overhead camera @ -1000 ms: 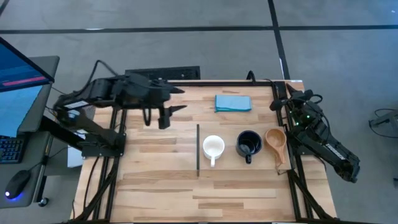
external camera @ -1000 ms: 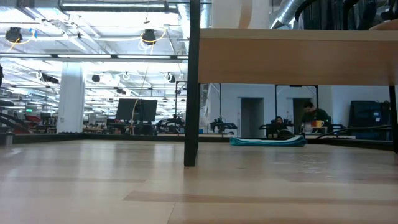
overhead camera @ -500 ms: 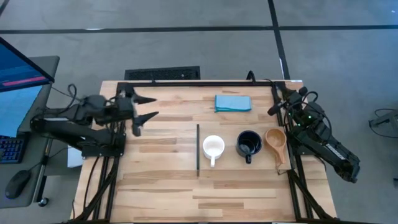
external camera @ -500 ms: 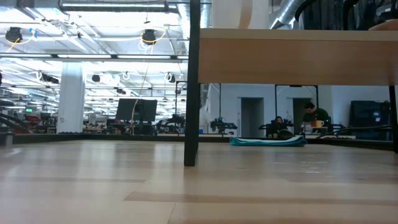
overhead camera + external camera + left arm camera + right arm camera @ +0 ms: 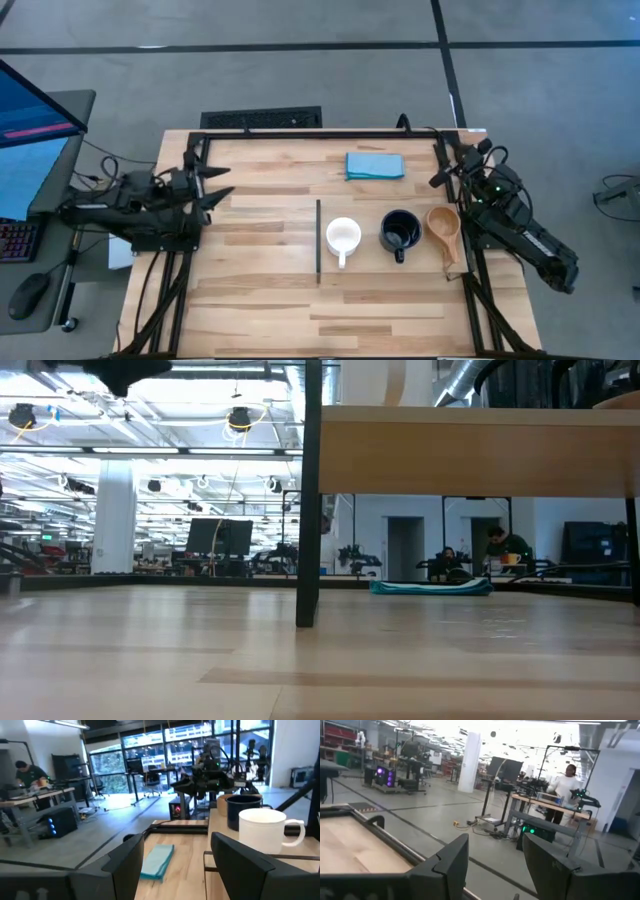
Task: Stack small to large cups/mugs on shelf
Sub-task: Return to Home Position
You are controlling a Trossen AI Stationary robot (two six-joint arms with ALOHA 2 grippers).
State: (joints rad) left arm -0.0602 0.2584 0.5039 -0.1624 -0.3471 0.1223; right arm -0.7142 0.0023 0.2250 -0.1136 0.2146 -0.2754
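Left tool (image 5: 220,183) is held high over the left edge of the wooden counter (image 5: 260,300), well apart from the cups, with its two pointed fingers spread and nothing between them. Its wrist view shows the same: both dark fingers (image 5: 239,865) stand apart with the blue cloth and counter seen in the gap.

The right tool (image 5: 450,166) rests at the far right corner of the counter, beside the frame. Its fingers are also parted and empty in its own wrist view, where they face out into the room.

The shelf (image 5: 366,210) is a pale-wood plank panel lying across the right half of the counter. A thin black strip (image 5: 318,240) runs along its left edge. From counter height the shelf (image 5: 480,455) shows as a raised plank carried on a black leg (image 5: 309,510).

Three cups stand on it in a row, side by side, upright and apart, not one inside another. The white mug (image 5: 343,236) is nearest the black strip. The glossy black mug (image 5: 400,232) is in the middle. The small tan wooden cup (image 5: 442,225) is at the right end, close to the right arm, with its pointed handle aimed at the front of the counter. Both mug handles point the same way.

A folded blue cloth (image 5: 375,165) lies flat on the counter behind the shelf, near the far edge. In the left wrist view the cloth (image 5: 157,860) is seen beside the shelf's end.

A monitor (image 5: 30,110) stands off the counter's left side.
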